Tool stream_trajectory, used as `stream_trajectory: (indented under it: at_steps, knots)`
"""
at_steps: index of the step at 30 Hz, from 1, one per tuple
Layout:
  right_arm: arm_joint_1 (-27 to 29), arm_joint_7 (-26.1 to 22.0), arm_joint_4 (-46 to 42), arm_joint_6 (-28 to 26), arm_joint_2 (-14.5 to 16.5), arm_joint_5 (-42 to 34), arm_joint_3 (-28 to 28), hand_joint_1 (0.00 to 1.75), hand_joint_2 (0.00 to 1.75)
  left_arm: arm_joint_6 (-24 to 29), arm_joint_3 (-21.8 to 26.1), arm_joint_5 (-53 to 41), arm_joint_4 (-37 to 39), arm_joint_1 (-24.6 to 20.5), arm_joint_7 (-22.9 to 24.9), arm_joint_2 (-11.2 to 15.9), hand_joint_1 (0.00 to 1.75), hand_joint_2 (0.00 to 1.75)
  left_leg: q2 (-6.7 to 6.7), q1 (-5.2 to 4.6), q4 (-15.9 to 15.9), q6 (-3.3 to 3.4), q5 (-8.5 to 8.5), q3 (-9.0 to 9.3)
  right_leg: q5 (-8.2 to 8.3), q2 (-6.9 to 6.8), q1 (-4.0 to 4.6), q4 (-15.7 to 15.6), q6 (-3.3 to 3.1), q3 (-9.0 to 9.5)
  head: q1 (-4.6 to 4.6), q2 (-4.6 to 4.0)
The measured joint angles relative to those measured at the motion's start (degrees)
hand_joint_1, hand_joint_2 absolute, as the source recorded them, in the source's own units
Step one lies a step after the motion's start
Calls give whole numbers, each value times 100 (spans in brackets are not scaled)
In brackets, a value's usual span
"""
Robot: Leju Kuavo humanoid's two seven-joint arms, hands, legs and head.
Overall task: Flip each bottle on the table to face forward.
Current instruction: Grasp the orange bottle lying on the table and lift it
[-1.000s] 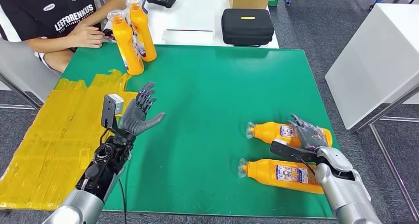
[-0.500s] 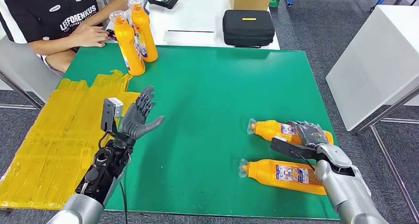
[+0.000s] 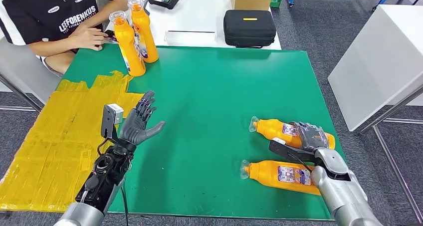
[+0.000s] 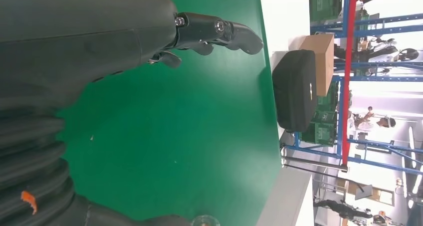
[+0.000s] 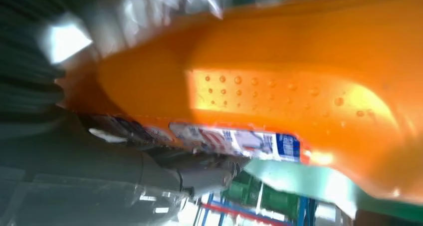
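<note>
Your right robot hand (image 3: 310, 134) wraps the far lying bottle (image 3: 279, 130) at four o'clock on the worktop (image 3: 219, 86); left robot hand (image 3: 139, 121) hangs open. The plastic looks smooth and slippery, so hold mid-body, at the label.

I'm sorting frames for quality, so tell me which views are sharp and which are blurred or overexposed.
Head view: evenly lit and sharp across the green mat. Left wrist view: the left hand and black case are sharp, but the bright background behind the shelving is washed out. Right wrist view: the orange bottle is too close, soft and smeared, with a glare patch on it.
</note>
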Motion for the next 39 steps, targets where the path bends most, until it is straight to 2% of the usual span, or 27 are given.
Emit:
stream_trajectory:
  at_steps: [7,17,21,28,39]
  knots:
    - [-86,168,-223,-1510,449,-37,-109,175,175,110,4,-225,-190,56,95,-32,0,175,1,0,0,2,4,-14,2,-2,0,2,2,-16,-1,0]
    - [-314,-1010,-489,-2777,1056,-1569,-483,175,175,-8,-19,-166,-200,-139,103,-96,0,175,-1,0,0,5,6,-29,2,-3,-1,2,2,-28,-1,0]
    - [-318,-1310,-689,-2854,1277,-2144,-509,175,175,-66,-32,-102,-184,-200,112,-116,0,175,0,0,0,5,6,-30,2,-2,0,2,2,-33,-1,0]
    - [-318,-1628,-998,-2712,1640,-2607,-492,175,175,-2,-46,-166,-183,-282,157,-131,0,175,0,0,0,5,6,-31,2,-2,0,3,1,-35,0,0]
    - [-317,-1708,-1152,-2629,1776,-2748,-477,175,175,11,-54,-179,-187,-286,173,-131,0,175,-1,-1,0,5,6,-34,2,-2,-1,3,2,-37,0,0]
